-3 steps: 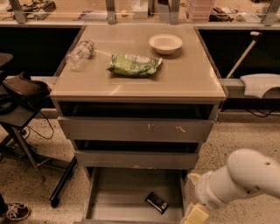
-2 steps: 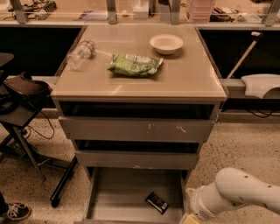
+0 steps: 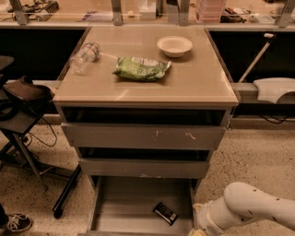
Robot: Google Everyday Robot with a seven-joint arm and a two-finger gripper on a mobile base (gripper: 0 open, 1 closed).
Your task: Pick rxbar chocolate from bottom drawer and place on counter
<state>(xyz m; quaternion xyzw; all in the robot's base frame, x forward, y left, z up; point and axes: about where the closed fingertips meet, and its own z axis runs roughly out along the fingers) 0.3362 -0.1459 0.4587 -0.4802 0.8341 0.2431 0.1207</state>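
The rxbar chocolate [image 3: 165, 213], a small black bar with a pale label, lies on the grey floor of the open bottom drawer [image 3: 124, 203], towards its front right. The tan counter [image 3: 193, 78] tops the cabinet above. My white arm [image 3: 249, 211] enters from the lower right, beside the drawer's right front corner. My gripper is at the frame's bottom edge and partly in view.
On the counter lie a green snack bag [image 3: 140, 68], a white bowl [image 3: 174, 45] and a clear plastic bottle [image 3: 84, 57] on its side. Two upper drawers [image 3: 143, 136] stand partly open. A stool [image 3: 23, 99] stands at the left, a cluttered shelf [image 3: 138, 9] behind.
My arm has dropped lower and its gripper has reached the bottom edge of the frame. The bar, the drawers and the counter items have not moved.
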